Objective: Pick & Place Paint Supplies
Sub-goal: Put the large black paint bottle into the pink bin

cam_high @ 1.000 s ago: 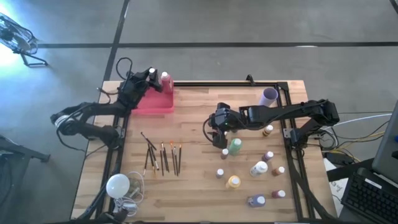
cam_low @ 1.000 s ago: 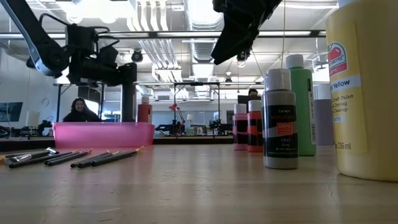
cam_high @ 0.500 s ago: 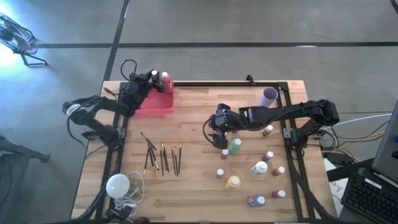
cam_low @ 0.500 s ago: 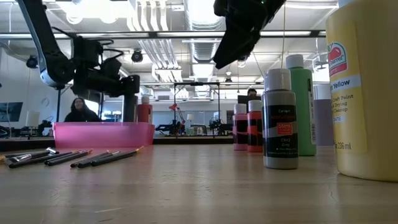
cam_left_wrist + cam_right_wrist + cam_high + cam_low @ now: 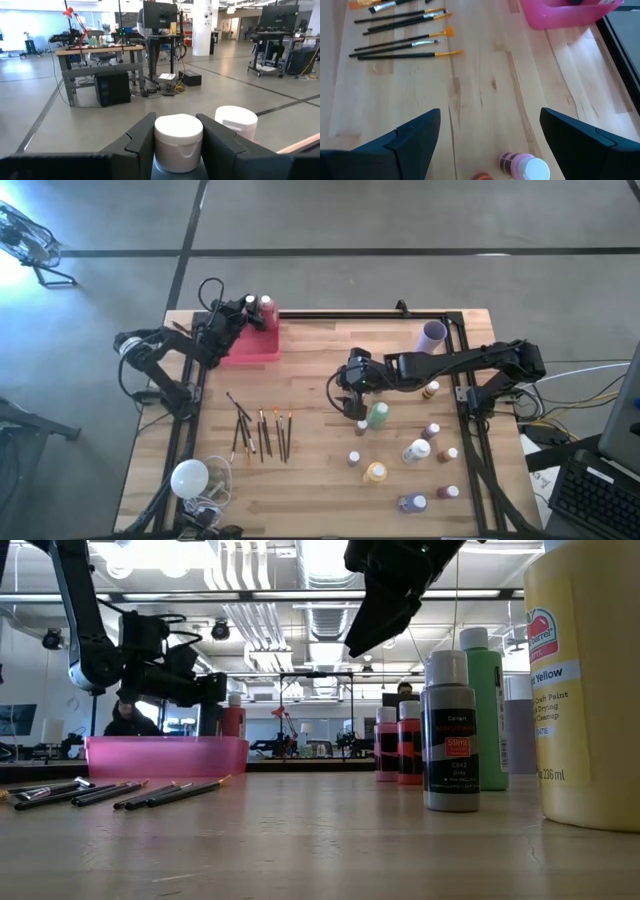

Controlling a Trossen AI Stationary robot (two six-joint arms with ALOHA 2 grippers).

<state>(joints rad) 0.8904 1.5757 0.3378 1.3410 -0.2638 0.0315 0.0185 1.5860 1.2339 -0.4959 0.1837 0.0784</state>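
A pink bin (image 5: 248,345) stands at the table's far left, and a red white-capped bottle (image 5: 265,308) stands in its far corner. My left gripper (image 5: 247,307) reaches over the bin, shut on a white-capped bottle (image 5: 178,137). My right gripper (image 5: 345,392) hangs open above the table's middle, over a small pink-brown bottle (image 5: 522,165). Several more paint bottles (image 5: 378,415) stand upright to the right. Several dark paintbrushes (image 5: 260,432) lie flat near the left. My left gripper pinches the bottle between its two fingers (image 5: 142,142), one on each side of the white cap (image 5: 178,131). The fingers lie about level and come from the table's left. The bottle stands upright in the hold. The bin's wall (image 5: 165,752) hides its bottom.
A white bulb with a cord (image 5: 190,478) lies at the near left corner. A pale purple cup (image 5: 433,333) stands at the far right. Black frame rails (image 5: 466,395) run along the table's edges. Bare wood lies between the brushes and the bottles.
My left gripper has sunk toward the pink bin with the bottle still upright between its fingers, and the arm behind it has folded closer to the table. My right arm has kept its place.
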